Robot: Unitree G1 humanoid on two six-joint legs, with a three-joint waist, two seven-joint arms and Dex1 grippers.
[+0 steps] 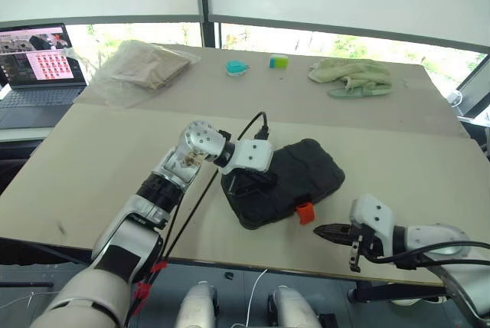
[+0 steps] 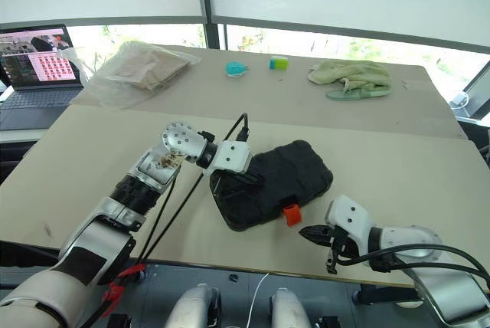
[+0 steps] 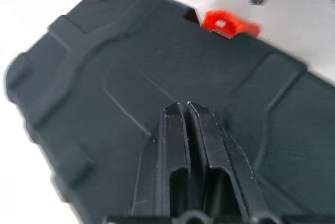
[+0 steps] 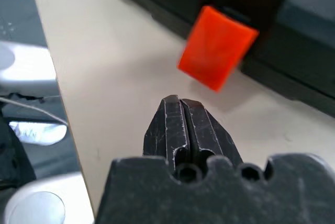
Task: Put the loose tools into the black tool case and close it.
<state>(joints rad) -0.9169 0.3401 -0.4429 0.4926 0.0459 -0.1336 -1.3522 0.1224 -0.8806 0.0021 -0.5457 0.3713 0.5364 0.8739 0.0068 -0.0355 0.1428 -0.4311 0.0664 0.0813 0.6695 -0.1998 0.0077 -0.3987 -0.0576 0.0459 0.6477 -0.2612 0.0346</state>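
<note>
Near the table's [image 1: 398, 159] front edge, our left gripper [image 3: 187, 110] rests pressed together on the closed black tool case [image 1: 287, 178]; our right gripper [image 4: 180, 103], also pressed together, points at its orange latch [image 4: 217, 54].

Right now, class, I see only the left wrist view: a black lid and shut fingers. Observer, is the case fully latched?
Observer: Not latched, it seems. In the right wrist view the orange latch sticks out from the black case, unfastened.
Operator: Where is the other arm?
Observer: The right gripper, shut, points at that latch from the table's near edge.
Operator: And my arm?
Observer: From the head view, the left gripper is over the lid's left end.
</note>
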